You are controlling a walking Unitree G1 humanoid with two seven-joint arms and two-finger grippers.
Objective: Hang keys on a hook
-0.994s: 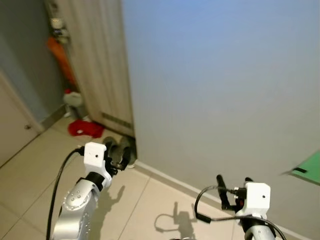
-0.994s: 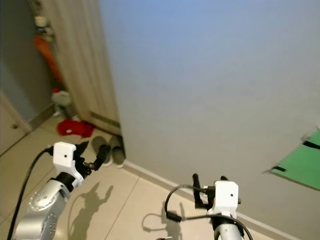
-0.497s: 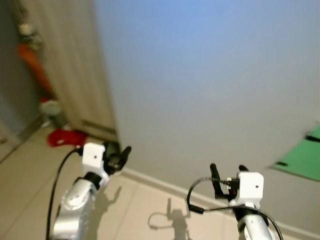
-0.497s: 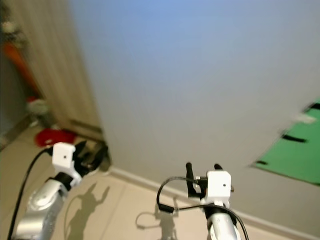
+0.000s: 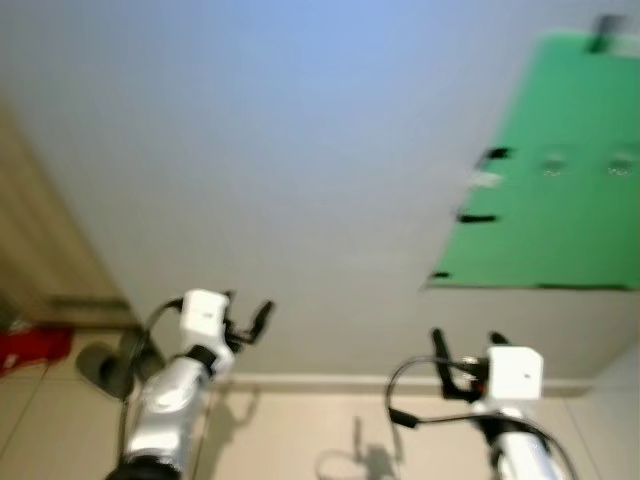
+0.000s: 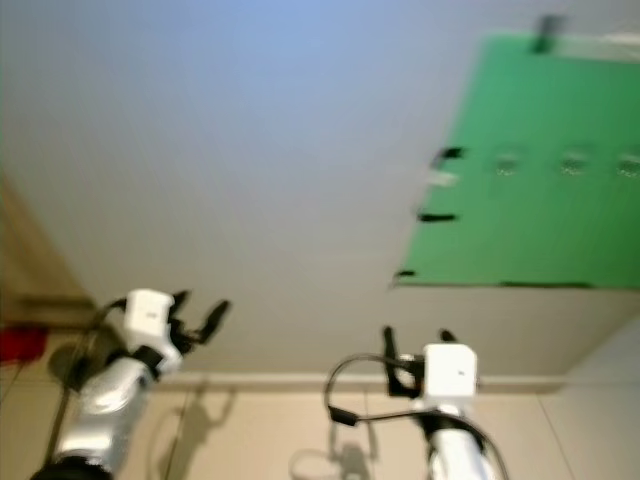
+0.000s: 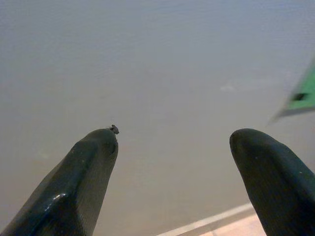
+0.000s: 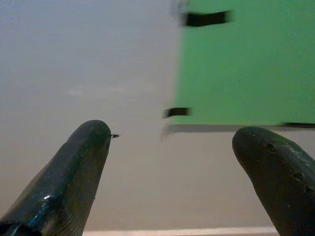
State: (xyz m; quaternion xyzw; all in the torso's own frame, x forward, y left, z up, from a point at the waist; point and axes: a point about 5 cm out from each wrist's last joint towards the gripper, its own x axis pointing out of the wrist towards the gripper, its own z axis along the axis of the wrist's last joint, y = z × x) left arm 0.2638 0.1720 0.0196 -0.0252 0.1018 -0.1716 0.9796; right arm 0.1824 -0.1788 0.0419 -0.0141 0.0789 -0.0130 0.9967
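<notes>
A green board is taped to the grey wall at the upper right, its outline blurred. Three small pale blobs sit in a row on it; I cannot tell whether they are hooks. My left gripper is raised at the lower left, open and holding nothing, and faces bare wall in the left wrist view. My right gripper is raised at the lower right, open and holding nothing. It points at the board's lower left corner in the right wrist view. I see no keys.
A wooden door panel stands at the far left. A dark shoe and a red item lie on the tiled floor below it. A white skirting board runs along the foot of the wall.
The camera has swung right, so the green board now sits large at the upper right and the door has slid to the left. Both grippers stay raised and open.
</notes>
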